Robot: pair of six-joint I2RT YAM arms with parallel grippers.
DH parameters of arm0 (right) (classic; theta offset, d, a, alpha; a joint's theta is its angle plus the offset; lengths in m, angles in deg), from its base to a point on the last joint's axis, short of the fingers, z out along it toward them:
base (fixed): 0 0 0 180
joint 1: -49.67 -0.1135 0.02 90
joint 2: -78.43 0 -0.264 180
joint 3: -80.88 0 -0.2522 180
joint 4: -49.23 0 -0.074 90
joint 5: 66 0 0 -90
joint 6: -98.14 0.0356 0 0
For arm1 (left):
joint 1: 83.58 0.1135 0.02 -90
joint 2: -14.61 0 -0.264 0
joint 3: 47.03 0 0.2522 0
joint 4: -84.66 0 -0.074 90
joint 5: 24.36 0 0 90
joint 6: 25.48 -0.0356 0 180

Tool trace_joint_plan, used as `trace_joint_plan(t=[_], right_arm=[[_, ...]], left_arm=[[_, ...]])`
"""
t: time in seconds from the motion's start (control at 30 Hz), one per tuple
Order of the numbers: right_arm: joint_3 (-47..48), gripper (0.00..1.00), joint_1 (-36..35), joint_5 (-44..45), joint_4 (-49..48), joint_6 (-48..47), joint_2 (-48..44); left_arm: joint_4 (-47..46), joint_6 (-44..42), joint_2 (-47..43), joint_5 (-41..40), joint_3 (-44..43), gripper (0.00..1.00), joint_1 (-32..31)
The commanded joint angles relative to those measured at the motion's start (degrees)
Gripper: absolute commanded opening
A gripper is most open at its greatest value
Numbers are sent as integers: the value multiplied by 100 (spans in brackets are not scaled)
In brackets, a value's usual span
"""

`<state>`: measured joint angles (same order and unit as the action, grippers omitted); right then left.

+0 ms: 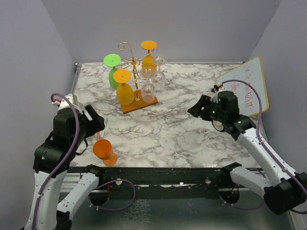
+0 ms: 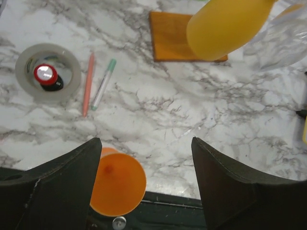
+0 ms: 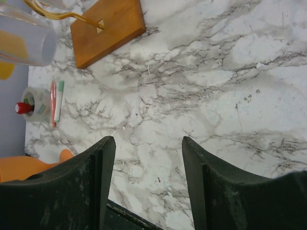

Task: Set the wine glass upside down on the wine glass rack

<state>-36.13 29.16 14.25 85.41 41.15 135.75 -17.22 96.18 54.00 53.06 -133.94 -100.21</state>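
- The orange glass (image 1: 104, 151) seems to stand upright at the table's (image 1: 192, 139) near edge, well apart from the rack (image 1: 138, 106).
- The left gripper (image 2: 145, 142) hangs just over it, jaws open and empty, likely lining up a grab.
- The right gripper (image 3: 147, 140) is open too, holding nothing, off to the side.

left tool (image 2: 144, 143) angled downward, jaws apart, empty, right tool (image 3: 148, 141) angled downward, jaws apart, empty
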Motion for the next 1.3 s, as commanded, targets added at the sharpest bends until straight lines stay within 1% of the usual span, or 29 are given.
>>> trace_joint_plan(t=[0.0,0.1,0.2,0.37,0.53,0.73,0.87,0.9,0.93,0.97,1.1,1.17,1.2,1.27], right_arm=[[-148,62,23,29,57,357,41],[-177,61,21,-19,-23,457,167],[-209,61,17,-28,-82,573,247],[-334,60,19,8,-157,696,268],[-395,60,21,63,-100,747,240],[-492,60,18,106,-107,844,212],[-523,60,20,135,-147,894,213],[-513,60,22,126,-157,896,215],[-500,60,26,129,-152,899,210],[-481,60,23,136,-139,900,213],[-429,60,21,175,-91,890,192],[-414,60,21,185,-70,890,184],[-415,60,21,185,-70,895,183],[-427,60,17,179,-58,915,160]], left_arm=[[1085,252,-123,-183,526,77,-8],[1600,246,-95,-161,814,75,-8],[1838,259,-122,-171,1037,67,-8],[1819,233,-219,-77,1392,54,-8],[1808,326,-242,-139,1423,52,-8],[1804,398,-174,-15,1521,52,-8],[1725,358,-99,451,1835,45,-8],[1676,303,-63,555,1924,43,-8],[1669,319,-22,609,1930,36,-8],[1662,312,25,635,1901,31,-8],[1555,285,102,609,1873,14,-6],[1399,240,131,783,1861,6,-8],[1258,221,135,913,1850,0,-8],[980,135,118,1325,1835,0,-8]])
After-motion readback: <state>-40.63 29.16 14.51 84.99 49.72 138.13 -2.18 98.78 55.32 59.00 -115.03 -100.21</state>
